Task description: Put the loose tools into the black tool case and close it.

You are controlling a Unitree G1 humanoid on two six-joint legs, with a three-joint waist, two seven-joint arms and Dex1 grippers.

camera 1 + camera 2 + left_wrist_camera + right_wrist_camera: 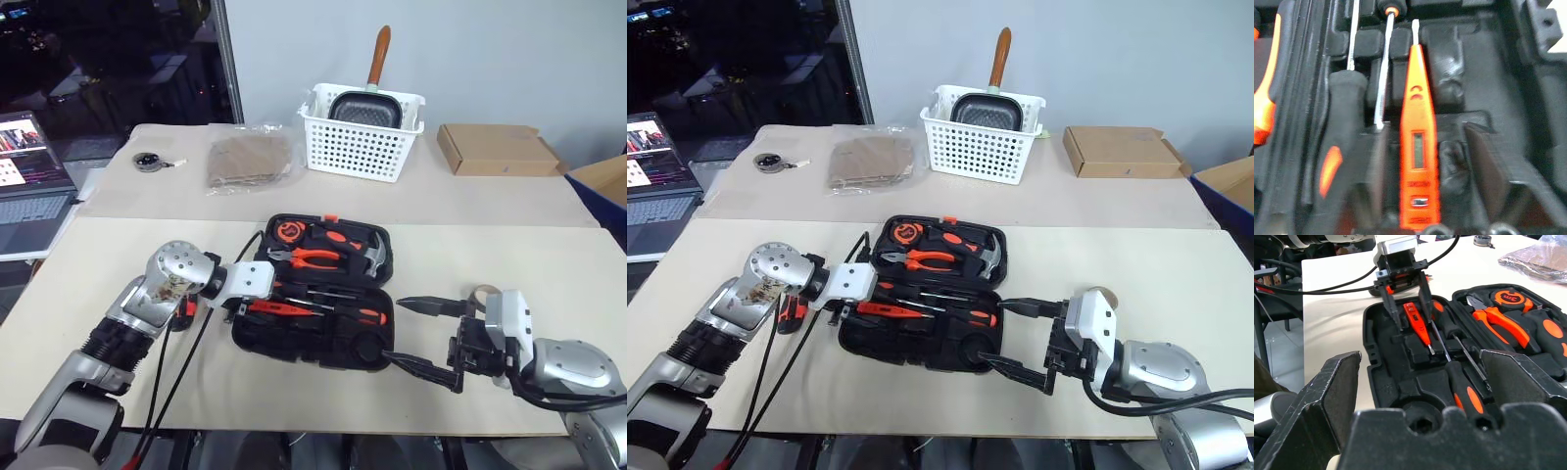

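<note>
Open case on the bench, left claw over the tester.

The case [323,338] lies open mid-bench: pliers [312,258], tape measure [289,231] and hammer [364,257] fill the far half, two screwdrivers [1462,382] and the tester [1418,324] the near half. The left claw [1406,296] straddles the tester, fingers spread and off it. The right claw [423,335] gapes empty beside the case, half hiding a tape roll [482,292].

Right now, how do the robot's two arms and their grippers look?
Both arms have silver metal shells with a black ribbed section. The left arm carries loose black cables and ends in a white block before the left gripper. The right arm has a white wrist block too. The right gripper has two slim black fingers with pointed tips.
</note>
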